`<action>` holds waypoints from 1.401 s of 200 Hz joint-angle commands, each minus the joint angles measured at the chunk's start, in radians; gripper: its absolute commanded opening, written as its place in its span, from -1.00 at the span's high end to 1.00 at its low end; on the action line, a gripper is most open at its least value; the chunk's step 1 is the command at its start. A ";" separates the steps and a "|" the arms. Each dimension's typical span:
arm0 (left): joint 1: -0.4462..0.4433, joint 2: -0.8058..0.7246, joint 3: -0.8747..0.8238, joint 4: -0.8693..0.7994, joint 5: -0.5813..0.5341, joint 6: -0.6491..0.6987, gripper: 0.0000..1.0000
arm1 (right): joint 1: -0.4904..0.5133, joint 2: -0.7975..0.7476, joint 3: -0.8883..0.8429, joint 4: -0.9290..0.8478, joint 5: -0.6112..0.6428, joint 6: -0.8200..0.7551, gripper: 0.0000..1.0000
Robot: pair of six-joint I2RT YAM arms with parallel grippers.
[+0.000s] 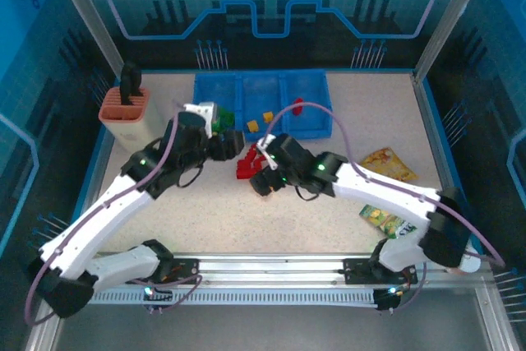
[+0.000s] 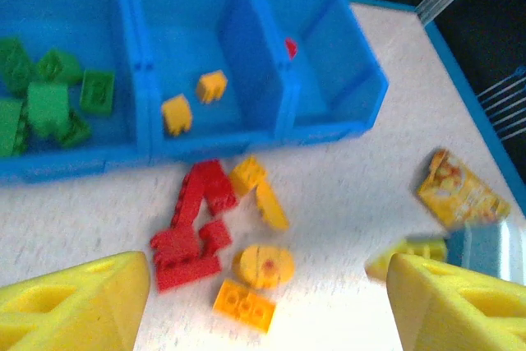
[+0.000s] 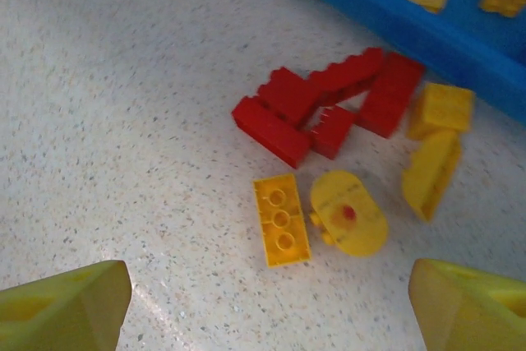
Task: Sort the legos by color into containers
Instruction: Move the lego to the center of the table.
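Small plastic legos (image 2: pixel 49 96) are lying in the shallow blue plastic tray (image 2: pixel 214 144) across the frame's top: green left, two orange-yellow middle, one red right. The left gripper (image 2: pixel 269 285) and right gripper (image 3: pixel 269 285) are gaping wide, holding nothing.

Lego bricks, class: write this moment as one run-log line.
left gripper open | right gripper open | tray partly filled | loose bricks: red, yellow, on table
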 commanded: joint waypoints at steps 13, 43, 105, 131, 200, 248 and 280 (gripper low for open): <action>-0.016 -0.218 -0.139 -0.103 -0.027 -0.094 -0.54 | -0.016 0.241 0.198 -0.145 -0.105 -0.166 -0.76; -0.020 -0.372 -0.222 -0.208 -0.031 -0.145 -0.54 | -0.015 0.412 0.349 -0.207 -0.121 -0.198 -0.74; -0.022 -0.538 -0.239 -0.346 -0.015 -0.187 -0.53 | -0.038 0.607 0.504 -0.271 -0.084 -0.219 -0.71; -0.022 -0.551 -0.240 -0.365 -0.012 -0.189 -0.53 | -0.039 0.640 0.526 -0.283 -0.089 -0.219 -0.69; -0.022 -0.562 -0.255 -0.352 -0.007 -0.194 -0.53 | -0.026 0.684 0.502 -0.251 -0.081 -0.199 -0.64; -0.022 -0.572 -0.266 -0.342 0.003 -0.202 -0.53 | 0.009 0.652 0.429 -0.216 -0.105 -0.199 -0.59; -0.023 -0.572 -0.268 -0.330 0.006 -0.203 -0.53 | 0.014 0.616 0.409 -0.196 -0.090 -0.210 -0.56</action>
